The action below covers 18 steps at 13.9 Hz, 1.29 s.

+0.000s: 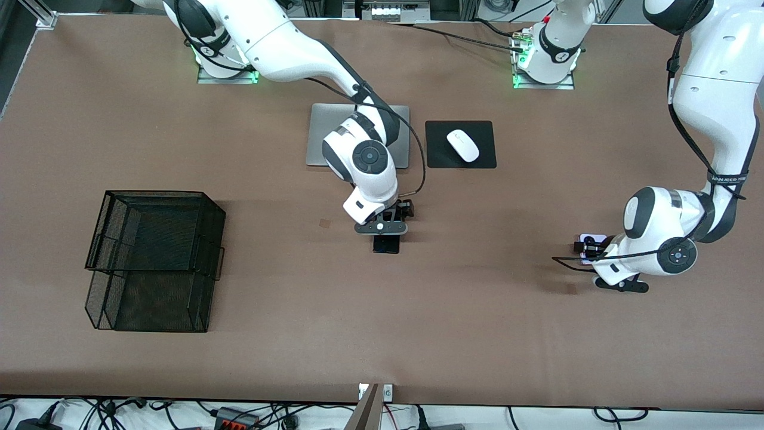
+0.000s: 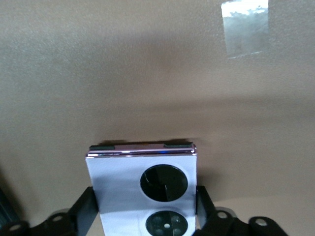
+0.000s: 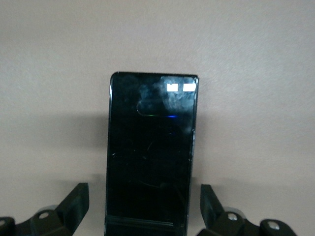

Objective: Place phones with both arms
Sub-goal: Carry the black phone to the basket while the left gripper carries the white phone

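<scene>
The lilac phone (image 2: pixel 128 177) with two black circles sits between the fingers (image 2: pixel 84 211) of my left gripper (image 2: pixel 145 196), which are closing on both its sides. In the front view this left gripper (image 1: pixel 588 248) and the lilac phone (image 1: pixel 586 258) are low at the table, toward the left arm's end. My right gripper (image 3: pixel 142 194) is open around a long slim black phone (image 3: pixel 150 147), with a gap on each side. In the front view the right gripper (image 1: pixel 387 234) is at mid-table, low over that black phone (image 1: pixel 386 245). The small squarish black phone is out of view.
A black wire-mesh basket (image 1: pixel 155 257) stands toward the right arm's end. A silver laptop (image 1: pixel 325 128) lies partly under the right arm, beside a white mouse (image 1: pixel 462 145) on a black pad (image 1: pixel 439 152). A tape patch (image 2: pixel 244 27) is on the table.
</scene>
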Each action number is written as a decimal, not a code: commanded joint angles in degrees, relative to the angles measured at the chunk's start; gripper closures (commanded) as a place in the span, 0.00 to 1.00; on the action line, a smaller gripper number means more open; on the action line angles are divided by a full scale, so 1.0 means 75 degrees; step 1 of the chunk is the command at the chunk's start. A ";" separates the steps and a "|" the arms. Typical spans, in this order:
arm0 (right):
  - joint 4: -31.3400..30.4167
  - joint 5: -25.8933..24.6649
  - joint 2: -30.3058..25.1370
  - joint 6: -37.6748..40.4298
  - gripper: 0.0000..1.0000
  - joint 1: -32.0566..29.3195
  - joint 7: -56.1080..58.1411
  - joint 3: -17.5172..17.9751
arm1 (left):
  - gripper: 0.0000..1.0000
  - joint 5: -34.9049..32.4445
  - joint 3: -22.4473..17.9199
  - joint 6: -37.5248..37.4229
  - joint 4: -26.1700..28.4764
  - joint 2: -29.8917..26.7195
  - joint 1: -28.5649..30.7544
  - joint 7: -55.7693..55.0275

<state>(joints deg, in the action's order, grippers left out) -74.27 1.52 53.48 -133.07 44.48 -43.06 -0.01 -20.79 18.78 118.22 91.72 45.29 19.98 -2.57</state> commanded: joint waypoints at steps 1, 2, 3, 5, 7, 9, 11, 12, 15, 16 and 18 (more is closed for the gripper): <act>0.0293 -0.0156 0.0241 -0.0035 0.00 0.0105 -0.0235 -0.0080 | 0.61 -0.0192 0.0097 0.0046 0.0076 -0.0003 0.0113 0.0155; 0.0293 -0.0156 0.0264 -0.0070 0.00 0.0105 -0.0235 -0.0080 | 0.67 -0.0192 0.0097 0.0000 0.0064 -0.0026 0.0090 0.0155; 0.0293 -0.0156 0.0288 -0.0105 0.00 0.0117 -0.0235 -0.0080 | 0.68 -0.0192 0.0132 -0.0036 0.0029 -0.0084 0.0067 0.0144; 0.0293 -0.0156 0.0346 -0.0199 0.00 0.0105 -0.0223 -0.0080 | 0.69 -0.0169 0.0435 -0.0408 -0.0088 -0.0237 0.0090 0.0132; 0.0293 -0.0156 0.0381 -0.0199 0.00 0.0105 -0.0223 -0.0092 | 0.69 -0.0099 0.0927 -0.1017 -0.0380 -0.0342 0.0102 0.0062; 0.0293 -0.0319 0.0381 -0.0188 0.11 0.0105 -0.0212 -0.0080 | 0.70 -0.0075 0.1547 -0.1569 -0.0720 -0.0378 0.0102 0.0003; 0.0281 -0.0670 0.0405 -0.0164 0.29 0.0105 -0.0200 -0.0069 | 0.70 -0.0005 0.1982 -0.1817 -0.0990 -0.0378 0.0032 -0.0242; 0.0281 -0.0695 0.0393 -0.0129 0.37 0.0105 -0.0188 -0.0068 | 0.70 0.0030 0.2111 -0.1910 -0.1060 -0.0378 0.0008 -0.0336; 0.0281 -0.0683 0.0265 0.0057 0.66 0.0047 -0.0130 -0.0080 | 0.70 0.0415 0.2312 -0.1946 -0.1073 -0.0378 -0.0004 -0.0699; 0.0293 -0.0683 0.0067 0.0337 0.68 -0.0023 -0.0106 -0.0092 | 0.70 0.0417 0.2323 -0.1946 -0.1061 -0.0366 -0.0004 -0.0735; 0.0293 -0.0683 -0.0459 0.0829 0.68 -0.0140 -0.0071 -0.0185 | 0.70 0.0417 0.2324 -0.1946 -0.1061 -0.0366 -0.0004 -0.0735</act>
<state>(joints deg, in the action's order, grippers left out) -72.36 -2.42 54.44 -131.42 44.53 -43.18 -1.09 -18.75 35.70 104.83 84.46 42.58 19.58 -7.59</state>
